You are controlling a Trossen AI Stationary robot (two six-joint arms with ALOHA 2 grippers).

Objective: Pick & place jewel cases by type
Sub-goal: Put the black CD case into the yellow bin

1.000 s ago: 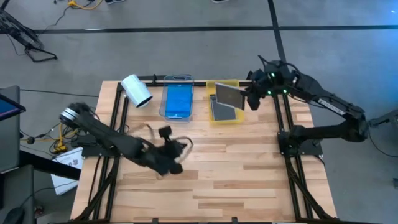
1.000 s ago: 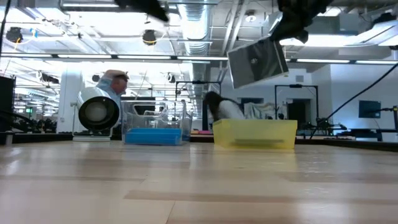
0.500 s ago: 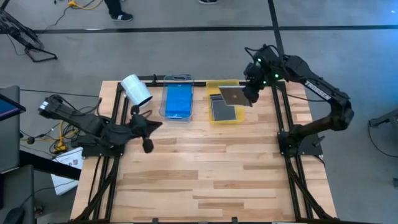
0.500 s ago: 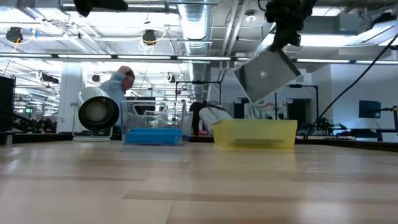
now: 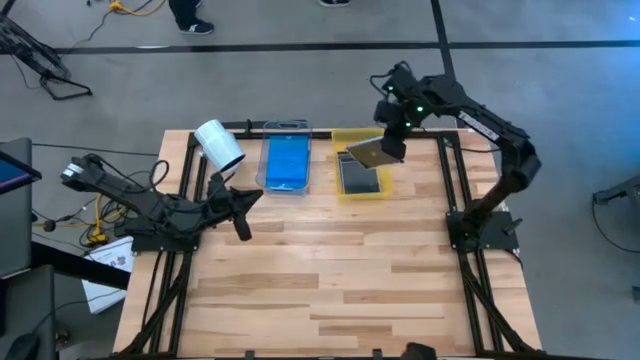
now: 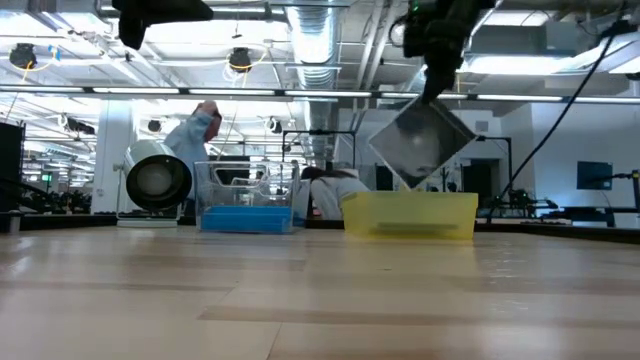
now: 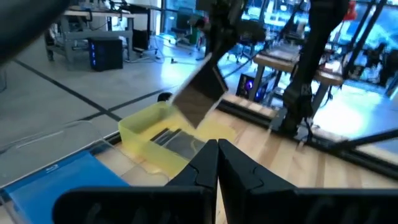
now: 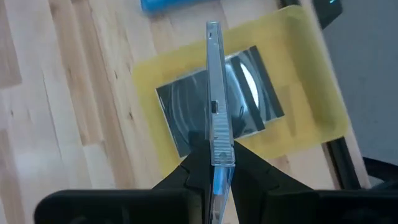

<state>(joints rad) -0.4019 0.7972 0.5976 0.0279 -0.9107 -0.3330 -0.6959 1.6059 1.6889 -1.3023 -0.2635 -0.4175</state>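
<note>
right gripper (image 5: 389,140) pinching a grey disc case (image 5: 368,152) above the yellow tray (image 5: 362,135); left gripper (image 5: 241,222) pressed together, empty, at the table's left.

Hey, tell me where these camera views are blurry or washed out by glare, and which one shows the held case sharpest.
Left wrist view: soft all over, with a blue-white glare from the room washing the far side. Low view: bright ceiling lights, and the grey jewel case hanging over the yellow tray looks hazy. Right wrist view: sharpest, the case edge-on in the right gripper.
</note>
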